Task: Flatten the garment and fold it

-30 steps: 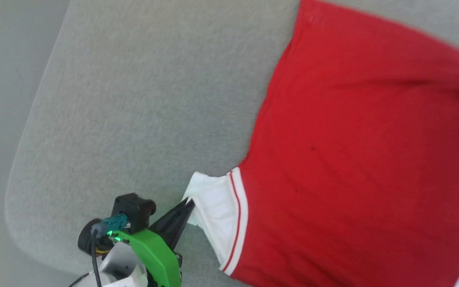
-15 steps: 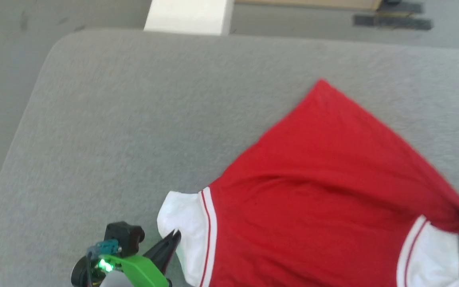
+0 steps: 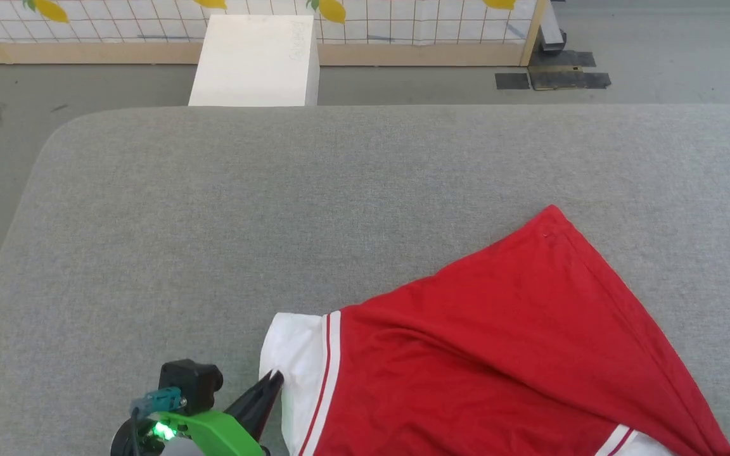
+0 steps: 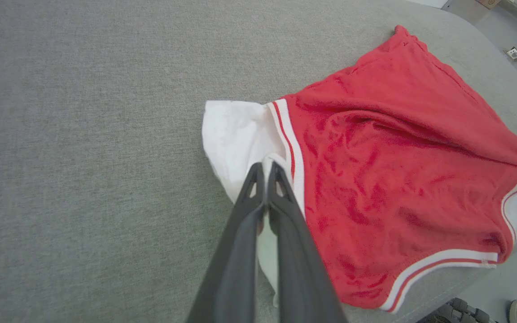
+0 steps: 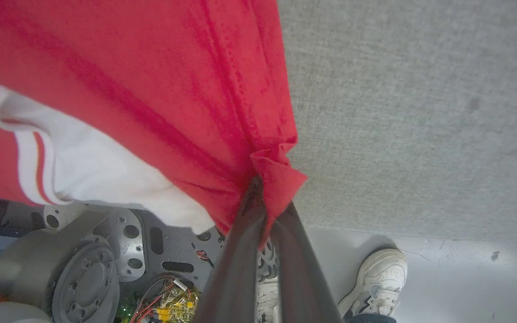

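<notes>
Red jersey (image 3: 498, 354) with white striped sleeves lies rumpled on the grey padded table (image 3: 213, 221), near its front edge. Left gripper (image 4: 266, 167) pinches the white sleeve (image 4: 236, 134); right gripper (image 5: 265, 197) is clamped on a red fold. White box (image 3: 254, 60) sits behind the table, and somebody's sneaker (image 5: 377, 273) is down on the floor.

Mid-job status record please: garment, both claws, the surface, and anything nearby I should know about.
garment: red body up, wrinkled, not flat, not folded
left claw: shut on the white sleeve
right claw: shut on a bunched red edge, near the table's rim
surface: grey padded table
nearby: a person's shoe on the floor by the robot's base; white box beyond the table's far edge
</notes>
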You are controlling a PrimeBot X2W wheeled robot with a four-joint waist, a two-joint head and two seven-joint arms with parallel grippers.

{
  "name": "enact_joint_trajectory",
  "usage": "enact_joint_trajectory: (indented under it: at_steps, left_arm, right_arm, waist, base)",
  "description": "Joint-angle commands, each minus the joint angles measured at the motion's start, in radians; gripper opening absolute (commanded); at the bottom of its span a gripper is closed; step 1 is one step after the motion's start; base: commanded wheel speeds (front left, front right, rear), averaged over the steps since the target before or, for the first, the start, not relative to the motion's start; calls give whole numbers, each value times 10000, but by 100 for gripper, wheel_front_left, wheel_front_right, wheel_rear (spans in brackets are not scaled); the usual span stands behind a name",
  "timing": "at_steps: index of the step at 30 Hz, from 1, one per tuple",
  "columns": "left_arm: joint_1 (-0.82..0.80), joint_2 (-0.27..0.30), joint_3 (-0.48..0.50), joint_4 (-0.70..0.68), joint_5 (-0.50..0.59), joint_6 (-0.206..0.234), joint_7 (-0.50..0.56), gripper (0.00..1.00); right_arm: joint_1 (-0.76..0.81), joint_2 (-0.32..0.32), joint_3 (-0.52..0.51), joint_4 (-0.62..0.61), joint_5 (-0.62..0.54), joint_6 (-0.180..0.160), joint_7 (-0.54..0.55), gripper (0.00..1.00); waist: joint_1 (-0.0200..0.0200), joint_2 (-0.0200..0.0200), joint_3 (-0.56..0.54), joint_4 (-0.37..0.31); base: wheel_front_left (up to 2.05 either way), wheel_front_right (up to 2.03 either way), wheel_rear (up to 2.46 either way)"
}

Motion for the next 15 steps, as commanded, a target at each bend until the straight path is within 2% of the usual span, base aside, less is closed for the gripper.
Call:
enact_joint_trajectory:
  at_steps: [1, 3, 4, 5, 10, 15]
  left_arm:
    - [25, -1, -9, 26, 14, 4, -67, 0]
    - [-5, -5, -32, 34, 20, -6, -59, 0]
    - [-13, -4, -42, 38, 23, -7, -53, 0]
    - [-26, 1, -54, 36, 28, -9, -43, 0]
    - [-118, 25, -58, 8, 49, -3, -27, 0]
    - [-384, 113, -87, -374, 333, 87, -1, 0]
  right_arm:
    - [61, 117, -82, -88, -46, -15, 50, 0]
    - [29, 240, -168, -117, -42, -15, 84, 0]
    - [-33, 282, -186, -170, -20, -15, 65, 11]
    - [-125, 315, -212, -250, 20, -15, 32, 100]
    - [-831, 152, -314, -853, 311, -15, 98, 100]
    - [-2297, -152, -295, -1592, 455, -15, 369, 100]
  waist:
    - [1, 13, 58, 37]
    - [1, 13, 95, 63]
    - [1, 13, 108, 75]
    - [1, 13, 141, 96]
    - [1, 13, 264, 261]
    - [1, 13, 617, 581]
  base:
    - [0, 0, 0]
    - [0, 0, 0]
    - [0, 0, 0]
    - [0, 0, 0]
    - [0, 0, 0]
    - [0, 0, 0]
